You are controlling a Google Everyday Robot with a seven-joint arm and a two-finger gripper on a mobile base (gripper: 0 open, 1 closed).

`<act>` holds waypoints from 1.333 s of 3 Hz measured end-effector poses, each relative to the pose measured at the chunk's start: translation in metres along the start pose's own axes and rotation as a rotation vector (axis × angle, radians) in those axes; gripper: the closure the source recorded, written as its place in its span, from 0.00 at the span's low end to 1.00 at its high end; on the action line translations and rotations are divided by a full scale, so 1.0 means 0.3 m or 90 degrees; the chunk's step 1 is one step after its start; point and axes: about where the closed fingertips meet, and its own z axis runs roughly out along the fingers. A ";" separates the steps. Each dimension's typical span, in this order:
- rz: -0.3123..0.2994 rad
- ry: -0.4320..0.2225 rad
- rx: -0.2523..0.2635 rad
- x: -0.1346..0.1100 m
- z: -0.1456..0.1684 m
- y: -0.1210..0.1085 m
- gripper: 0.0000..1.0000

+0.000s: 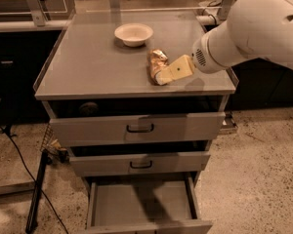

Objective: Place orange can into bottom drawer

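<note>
On surface, near front edge: gripper (165, 75) tip at near end of orange can (156, 62), arm angled in from frame right. Opening: cannot tell; no hold evident. Can lies flat, long axis front-to-back, white bowl (134, 33) behind. Bottom drawer (136, 204) open below.

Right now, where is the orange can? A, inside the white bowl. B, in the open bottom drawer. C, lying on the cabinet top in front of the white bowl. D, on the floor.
C: the orange can lies on the cabinet top, on the camera side of the white bowl, with the gripper right at it; the bottom drawer stands pulled out below.
</note>
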 end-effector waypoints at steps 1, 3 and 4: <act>0.007 -0.022 -0.030 -0.036 0.062 0.038 0.00; 0.003 -0.039 -0.056 -0.100 0.219 0.086 0.00; 0.000 -0.030 -0.049 -0.119 0.300 0.085 0.00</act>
